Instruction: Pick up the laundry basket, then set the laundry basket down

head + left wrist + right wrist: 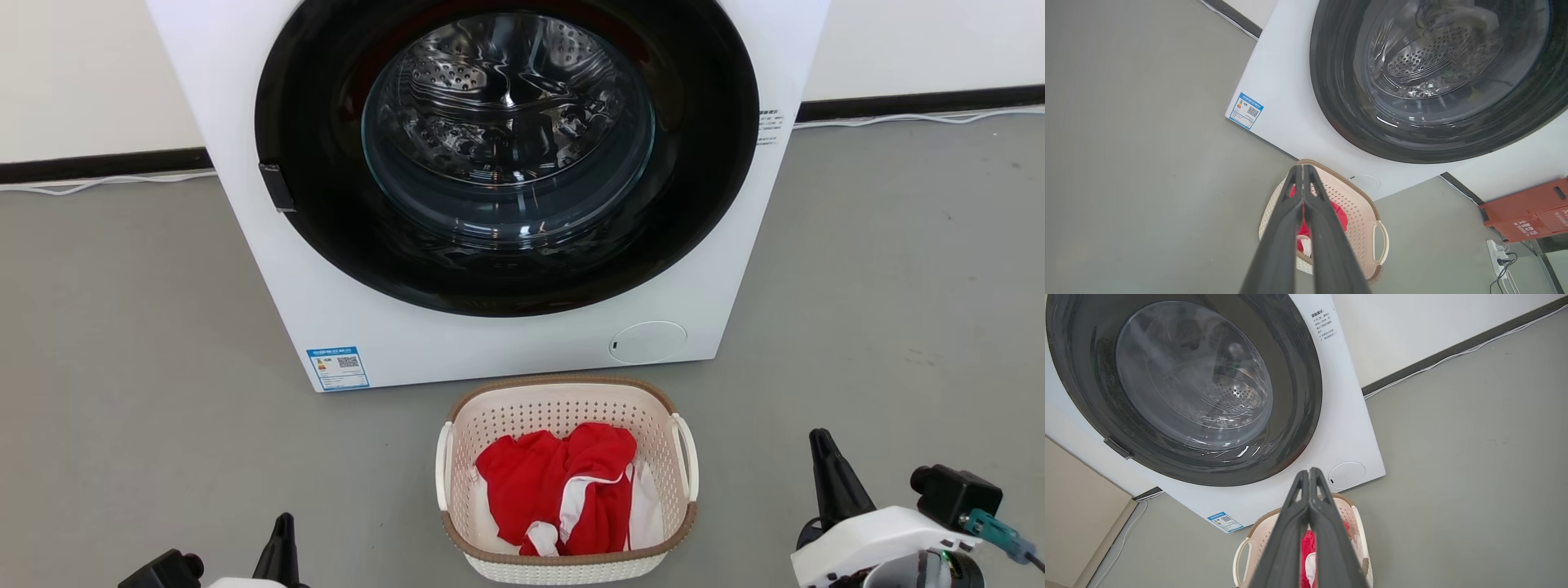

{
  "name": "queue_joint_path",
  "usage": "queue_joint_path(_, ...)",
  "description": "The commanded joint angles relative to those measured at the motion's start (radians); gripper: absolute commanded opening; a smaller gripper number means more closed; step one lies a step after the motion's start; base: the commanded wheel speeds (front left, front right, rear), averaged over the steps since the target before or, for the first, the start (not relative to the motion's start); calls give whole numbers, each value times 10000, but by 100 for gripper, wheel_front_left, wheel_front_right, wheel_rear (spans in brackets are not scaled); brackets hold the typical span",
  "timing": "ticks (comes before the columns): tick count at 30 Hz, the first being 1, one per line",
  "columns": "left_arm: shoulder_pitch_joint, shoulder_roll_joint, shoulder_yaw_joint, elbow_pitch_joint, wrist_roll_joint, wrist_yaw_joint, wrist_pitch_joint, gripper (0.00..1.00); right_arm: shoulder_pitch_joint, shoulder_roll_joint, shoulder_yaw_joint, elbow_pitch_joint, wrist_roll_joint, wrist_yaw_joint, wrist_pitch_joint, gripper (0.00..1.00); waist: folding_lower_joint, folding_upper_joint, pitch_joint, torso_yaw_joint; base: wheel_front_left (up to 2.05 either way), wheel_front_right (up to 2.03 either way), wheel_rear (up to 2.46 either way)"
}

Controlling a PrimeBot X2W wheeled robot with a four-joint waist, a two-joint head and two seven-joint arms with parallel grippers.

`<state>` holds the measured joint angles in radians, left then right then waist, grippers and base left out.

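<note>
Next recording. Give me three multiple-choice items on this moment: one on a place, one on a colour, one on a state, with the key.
1. Where is the laundry basket?
A. on the floor, in front of the washing machine
B. on top of the machine
C. lifted between both arms

2. What is the main colour of the garment in the basket?
A. blue
B. red
C. green

3. How are the left gripper and right gripper?
A. shut, holding nothing
B. shut on the handles
C. wide open

Key: 1 A, the basket rests on the grey floor at the machine's foot. 2 B, red cloth with white trim. 3 A, each wrist view shows fingertips meeting, apart from the basket.
</note>
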<state>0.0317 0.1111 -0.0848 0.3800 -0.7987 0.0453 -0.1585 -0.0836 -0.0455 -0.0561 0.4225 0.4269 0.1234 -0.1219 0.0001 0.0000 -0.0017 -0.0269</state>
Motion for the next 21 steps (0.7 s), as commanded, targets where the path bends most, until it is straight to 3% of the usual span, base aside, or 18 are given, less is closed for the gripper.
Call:
queue_joint_path(1, -509, 66, 195, -316, -237, -106, 41, 0, -295, -37, 17, -366, 368, 21, 104, 0, -1, 0, 1, 5, 0, 0, 0)
queue_joint_path(21, -704, -82, 590, -542, -1961, -469, 630, 0, -284, -39, -114, -677, 2880, 33, 598, 0, -1, 0, 11, 63, 0, 0, 0)
